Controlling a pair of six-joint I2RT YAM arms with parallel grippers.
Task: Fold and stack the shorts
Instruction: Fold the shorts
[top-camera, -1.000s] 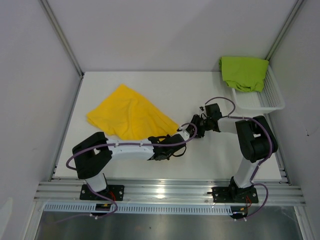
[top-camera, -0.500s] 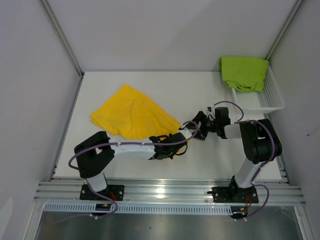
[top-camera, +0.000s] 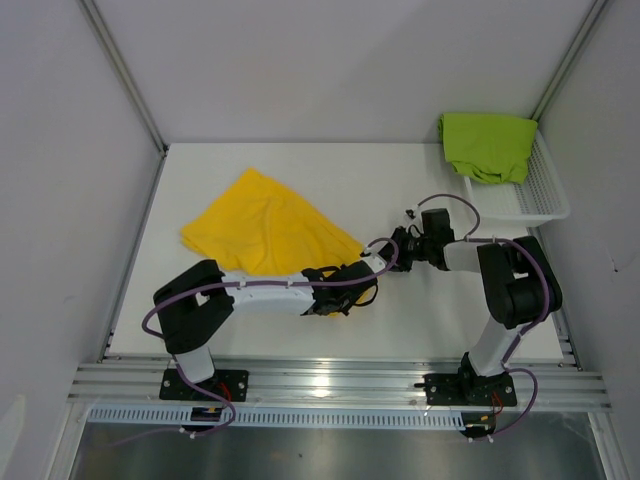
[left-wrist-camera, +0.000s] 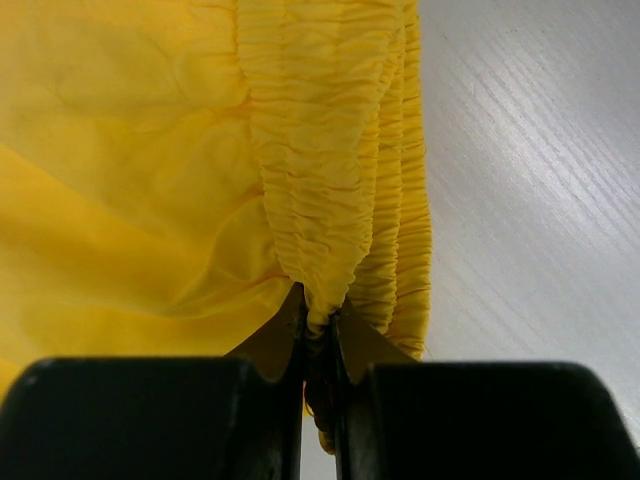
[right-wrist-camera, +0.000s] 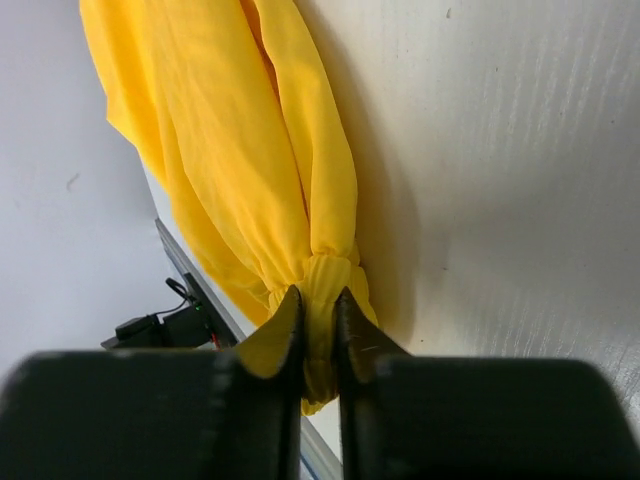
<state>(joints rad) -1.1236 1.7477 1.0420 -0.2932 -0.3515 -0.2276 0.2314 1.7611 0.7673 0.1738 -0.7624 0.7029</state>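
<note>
The bright yellow shorts (top-camera: 265, 228) lie spread on the white table at centre left, and their near right corner is drawn toward the arms. My left gripper (top-camera: 350, 275) is shut on the gathered elastic waistband (left-wrist-camera: 320, 200), which is pinched between its fingertips (left-wrist-camera: 318, 322). My right gripper (top-camera: 390, 247) is shut on a bunched yellow corner (right-wrist-camera: 325, 275) just above the table. The two grippers sit close together. The lime green shorts (top-camera: 487, 145) lie folded in the white mesh basket (top-camera: 545, 203) at the back right.
Grey side walls and metal frame posts enclose the table. The aluminium rail (top-camera: 330, 385) with both arm bases runs along the near edge. The right arm's elbow (top-camera: 515, 275) stands just in front of the basket.
Both grippers keep their hold on the yellow shorts. The left arm has stretched a little to the right, and the shorts have slid slightly right with it. The right wrist has shifted slightly.
</note>
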